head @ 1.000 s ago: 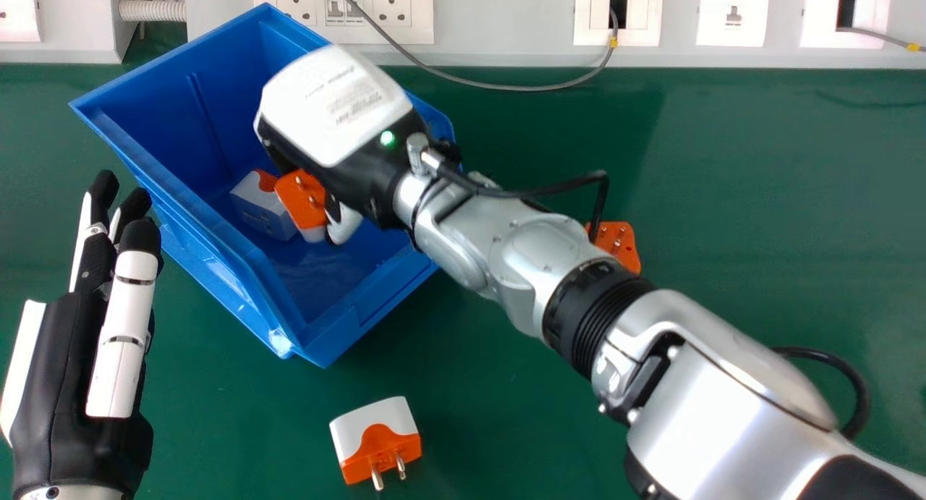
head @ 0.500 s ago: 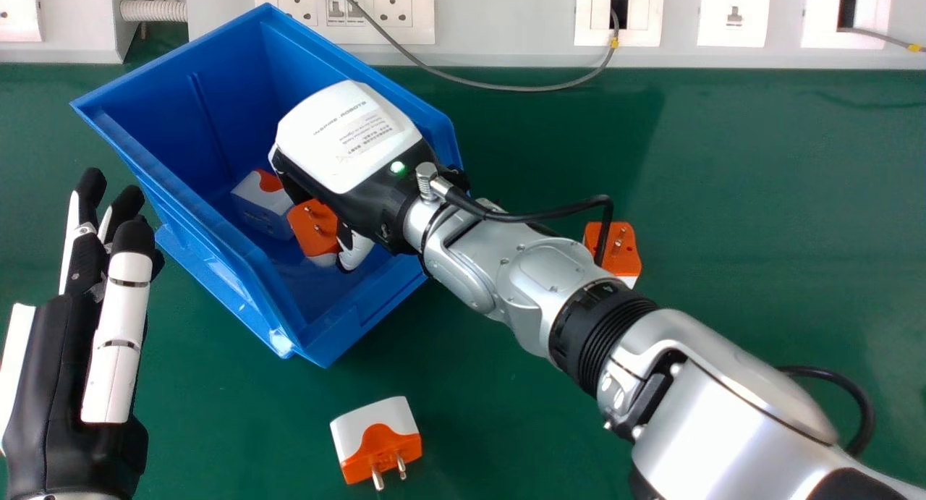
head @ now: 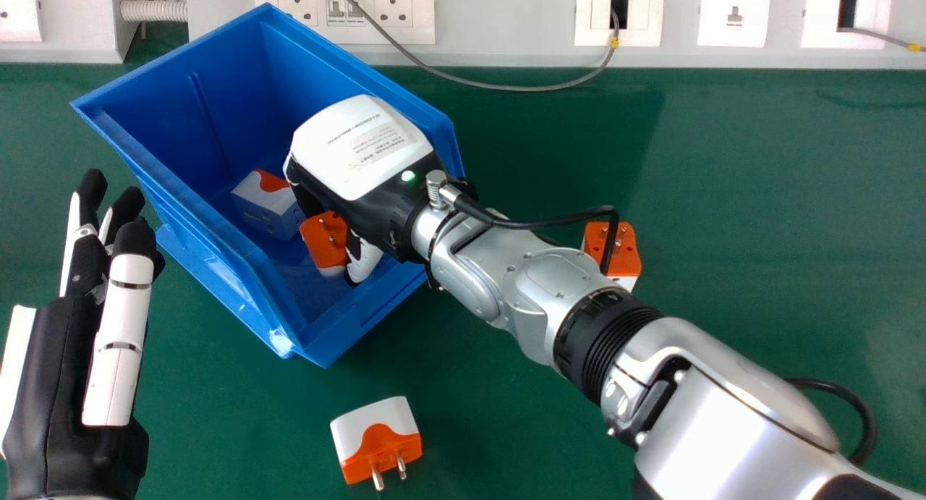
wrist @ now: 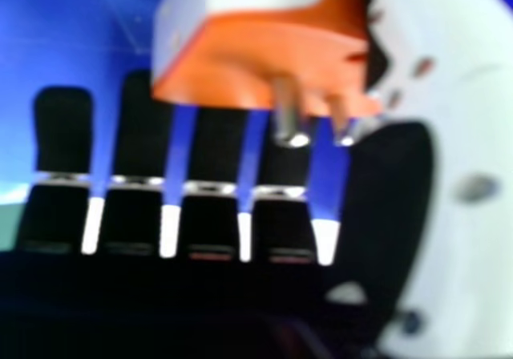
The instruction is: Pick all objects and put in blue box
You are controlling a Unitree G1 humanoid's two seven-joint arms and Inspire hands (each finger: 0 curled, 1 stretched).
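"Right hand [head: 354,149]: what was it clamped on?"
"One smooth, boxy, orange-and-white adapter [head: 325,238], inside the blue plastic box [head: 217,116] near the table's [head: 506,428] far edge, beside another adapter [head: 266,205]."
"Which way did it point?"
"Metal prongs [wrist: 288,112] faced the palm; its long axis ran roughly far edge to near."

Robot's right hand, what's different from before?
The right hand moved slightly lower inside the blue box, still holding its plug. The left hand shifted slightly left. The box and nearest table plug stayed put.
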